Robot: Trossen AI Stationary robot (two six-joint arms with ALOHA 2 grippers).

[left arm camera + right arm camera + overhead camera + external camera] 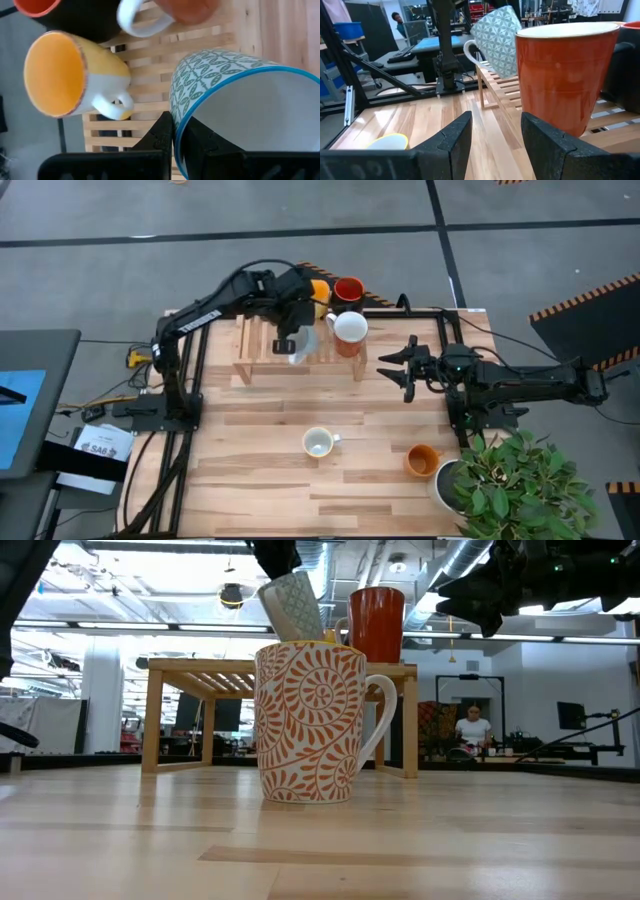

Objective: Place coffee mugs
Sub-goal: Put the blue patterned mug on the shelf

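Clamped on the rim of a teal-patterned white mug (pixel 235 100), the left hand (pixel 172 137) holds it tilted in the air above the slatted wooden rack (pixel 258 342) at the back of the bench (pixel 250 480), one finger inside the cup and one outside. That grip on a thin, glazed wall looks slippery; the mug is stiff, fairly light and will chip if knocked, so the handle or a deeper bite would be safer. On the rack stand a yellow mug (pixel 65 75), a red mug (pixel 347 288) and another orange-bodied mug (pixel 349 332). Well apart, the right hand (pixel 400 365) waits open and empty beside the rack. Further out sit an orange-swirl mug (pixel 310 720), an orange mug (pixel 422 458) and a potted plant (pixel 520 480). A person (pixel 472 730) sits in the room beyond.
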